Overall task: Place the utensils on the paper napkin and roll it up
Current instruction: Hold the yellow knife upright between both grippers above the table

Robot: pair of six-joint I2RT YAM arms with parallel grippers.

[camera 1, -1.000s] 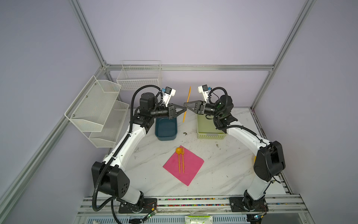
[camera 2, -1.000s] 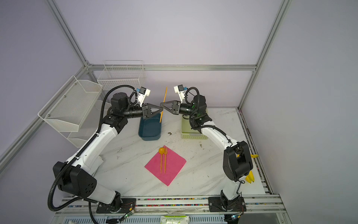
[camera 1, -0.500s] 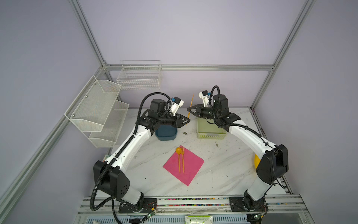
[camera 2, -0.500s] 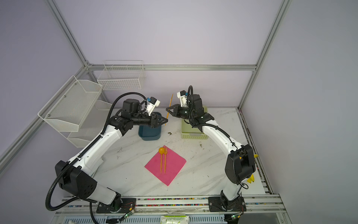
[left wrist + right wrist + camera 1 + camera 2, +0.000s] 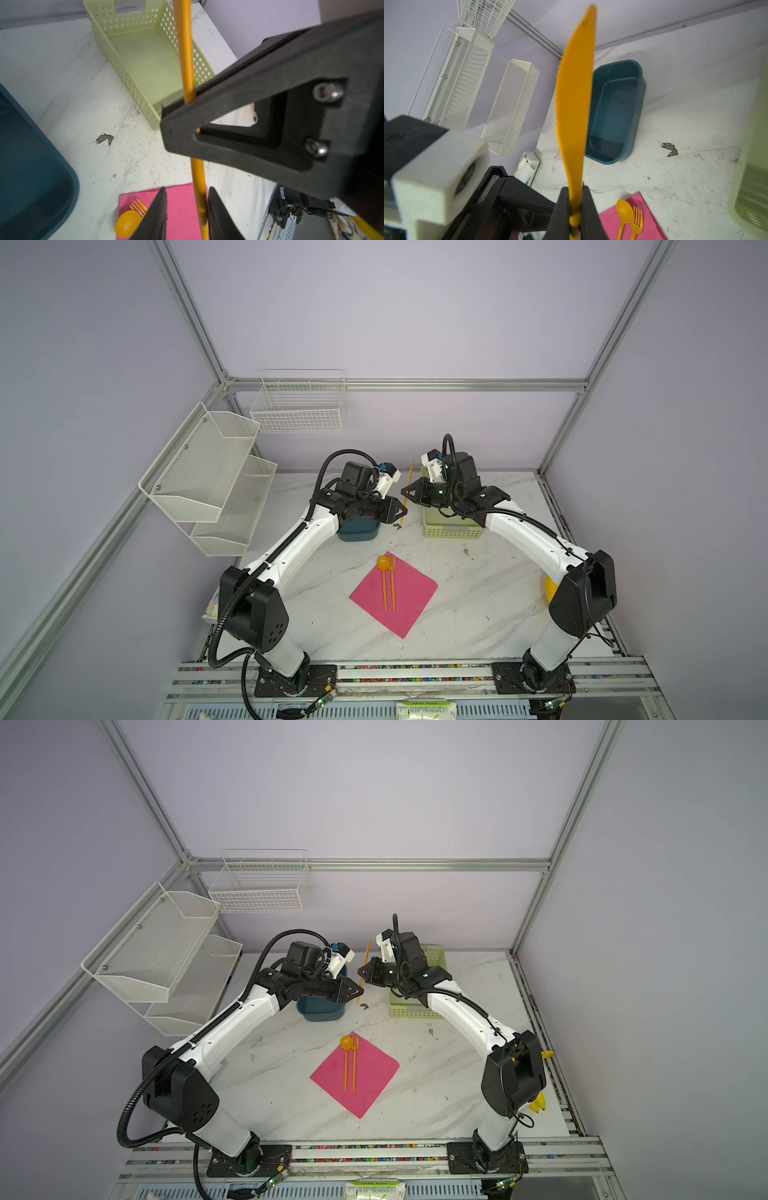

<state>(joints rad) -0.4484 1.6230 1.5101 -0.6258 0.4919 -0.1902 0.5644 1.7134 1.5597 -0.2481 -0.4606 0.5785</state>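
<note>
The pink paper napkin (image 5: 409, 608) (image 5: 372, 1088) lies flat as a diamond on the marble table. An orange spoon (image 5: 383, 562) (image 5: 624, 209) and fork (image 5: 392, 585) (image 5: 638, 220) rest side by side on it. Above the table's back, my right gripper (image 5: 402, 491) (image 5: 575, 191) is shut on the orange knife (image 5: 411, 470) (image 5: 575, 93), which stands upright with its blade up. My left gripper (image 5: 404, 512) (image 5: 187, 190) is just below it. Its jaws are open around the knife's handle (image 5: 198, 176), which touches one finger with a gap to the other.
A dark blue tub (image 5: 357, 531) sits under the left arm and a pale green perforated basket (image 5: 453, 526) under the right. White mesh racks (image 5: 208, 472) and a wire basket (image 5: 299, 406) hang on the walls. A floral packet (image 5: 527, 166) and bananas (image 5: 539, 1102) lie at the table's sides.
Both grippers have come down from higher up, the right still carrying the knife. The left gripper dropped below the right one and now has its jaws around the handle end.
</note>
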